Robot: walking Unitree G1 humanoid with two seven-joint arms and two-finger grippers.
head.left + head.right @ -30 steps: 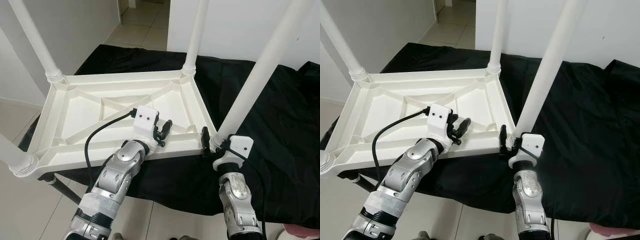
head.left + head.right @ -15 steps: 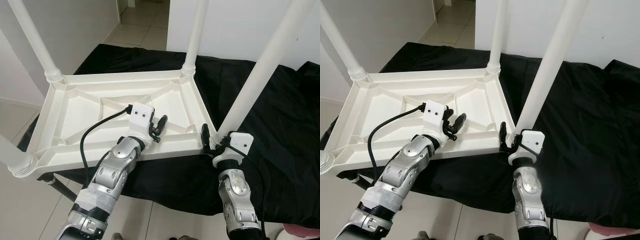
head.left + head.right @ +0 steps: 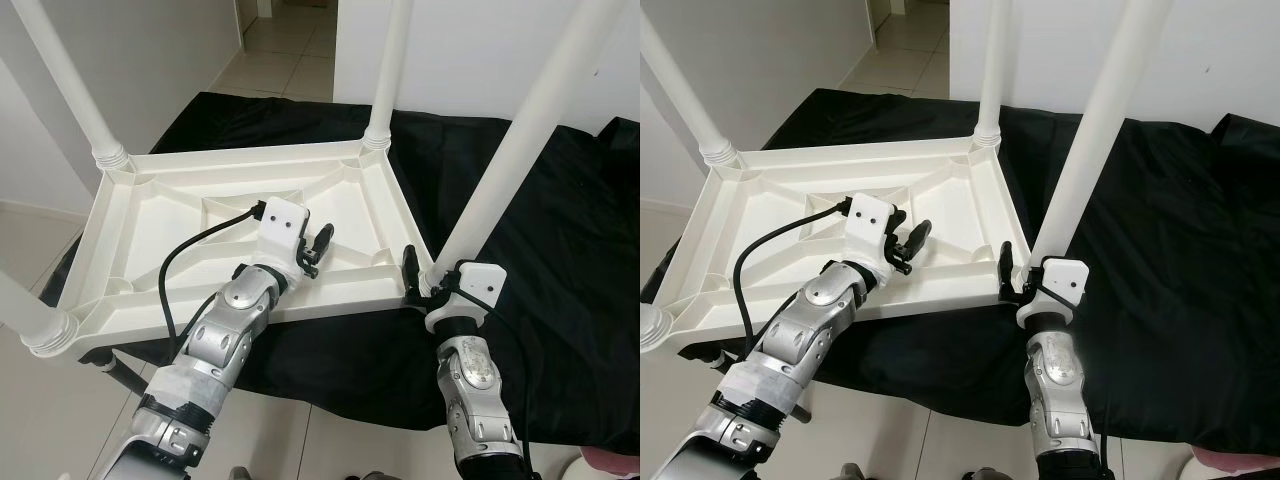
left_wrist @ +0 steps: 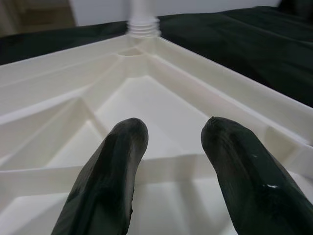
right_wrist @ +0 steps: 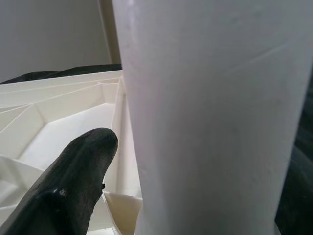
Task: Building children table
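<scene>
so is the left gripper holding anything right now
No, the left gripper is open, its fingers spread above the upturned table top.

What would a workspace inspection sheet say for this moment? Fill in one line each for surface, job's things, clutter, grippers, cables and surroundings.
Surface: black cloth spread under the work.
Job's things: white table top lying upside down, ribbed underside up; four white legs standing in its corners.
Clutter: nothing seen.
Grippers: left gripper open above the underside, holding nothing; right gripper at the near right leg, one of its fingers beside it.
Cables: black cable looping from the left wrist.
Surroundings: white walls, tiled floor.
</scene>
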